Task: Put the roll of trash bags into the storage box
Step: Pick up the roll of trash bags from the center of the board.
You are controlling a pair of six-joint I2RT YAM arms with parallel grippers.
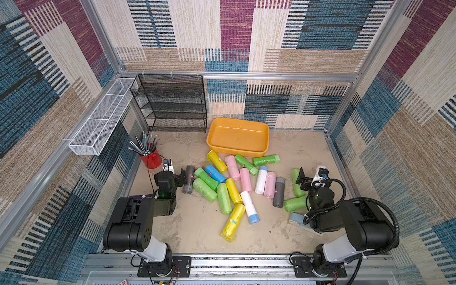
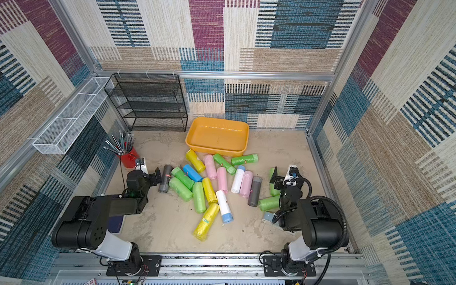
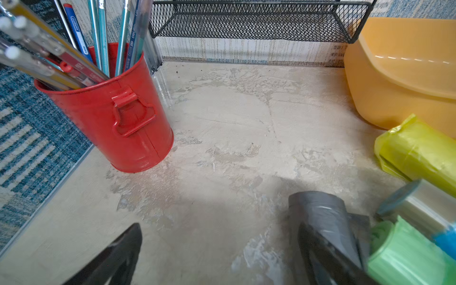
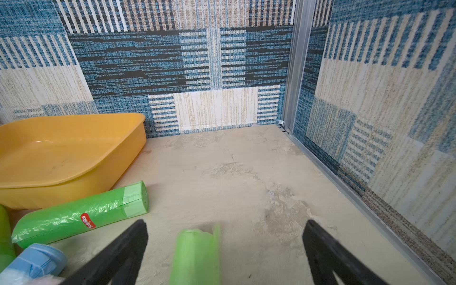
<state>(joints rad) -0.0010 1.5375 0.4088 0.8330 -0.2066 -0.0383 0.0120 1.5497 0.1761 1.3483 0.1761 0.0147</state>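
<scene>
Against the back wall of the counter (image 1: 192,225), just beside the black mesh rack (image 1: 171,104), sits the orange-yellow storage box (image 1: 237,137), mouth up. All the rolls of trash bags (image 1: 233,190) lie outside it on the counter, in a loose scatter of green, yellow, pink, white, blue and grey in front of the box. The nearest ones, a yellow and a green, lie just before its front wall.

The left tool (image 1: 184,176) hangs low at the left edge of the scatter, its jaws spread wide and holding nothing. In the left wrist view one finger (image 3: 320,254) overlaps a grey roll (image 3: 318,212); whether it touches, I cannot tell. A red bucket (image 3: 118,118) of pens stands near that tool, toward the left wall.

The right tool (image 1: 302,179) is at the right edge of the scatter, jaws likewise wide apart and gripping nothing. A green roll (image 4: 197,254) lies between its spread fingers (image 4: 123,251), apart from both in the right wrist view.
</scene>
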